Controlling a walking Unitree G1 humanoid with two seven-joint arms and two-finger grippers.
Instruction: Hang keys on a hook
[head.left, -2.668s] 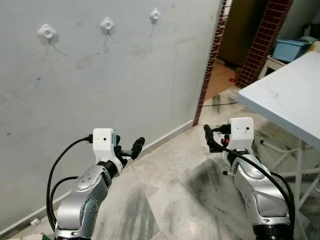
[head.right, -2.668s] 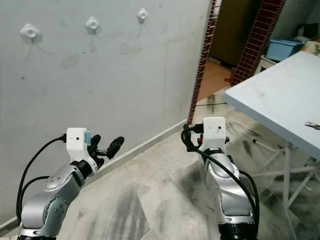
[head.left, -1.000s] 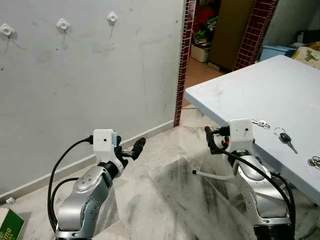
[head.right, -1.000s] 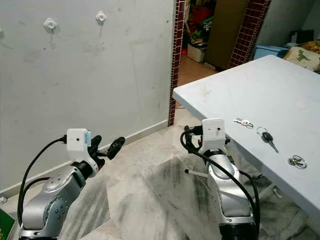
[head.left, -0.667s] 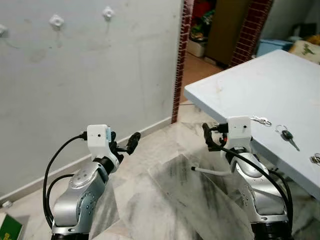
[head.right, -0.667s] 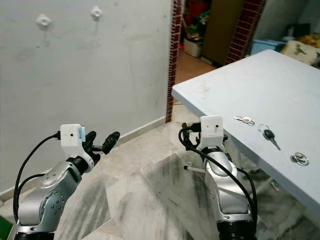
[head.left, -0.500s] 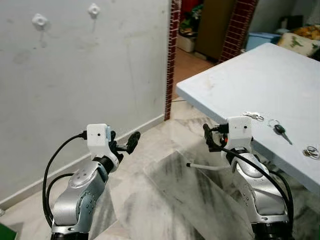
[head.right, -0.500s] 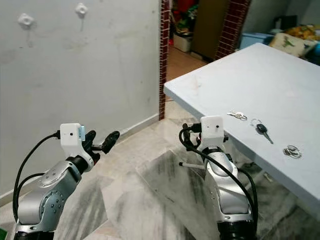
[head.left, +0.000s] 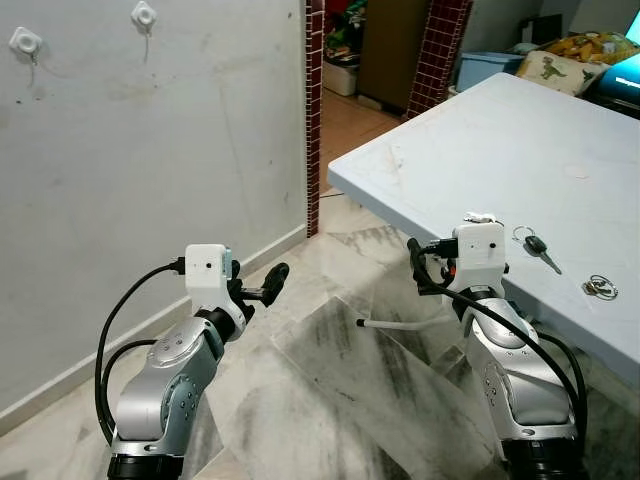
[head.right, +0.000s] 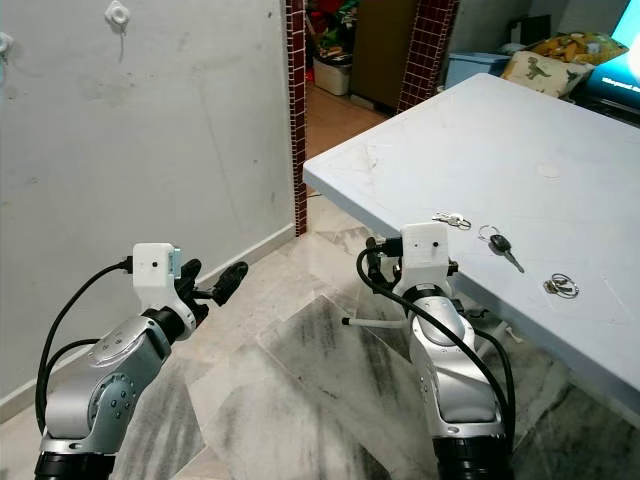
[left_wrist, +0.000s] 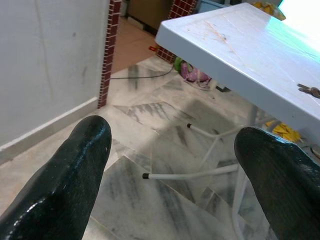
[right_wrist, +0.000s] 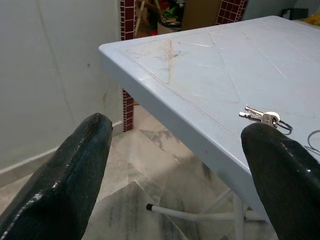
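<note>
The right gripper (right_wrist: 175, 165) has its fingers (right_wrist: 80, 170) spread wide and empty, just off the edge of the pale blue surface (head.right: 520, 150); a small bunch of keys (right_wrist: 265, 118) lies on it beyond them, apart from the fingers. A black-headed key (head.right: 499, 245) and a key ring (head.right: 560, 288) lie further along; the left gripper (left_wrist: 170, 170) is likewise wide over the marble floor (head.left: 330, 390), and wall hooks (head.left: 143, 14) sit high on the wall, well apart.
</note>
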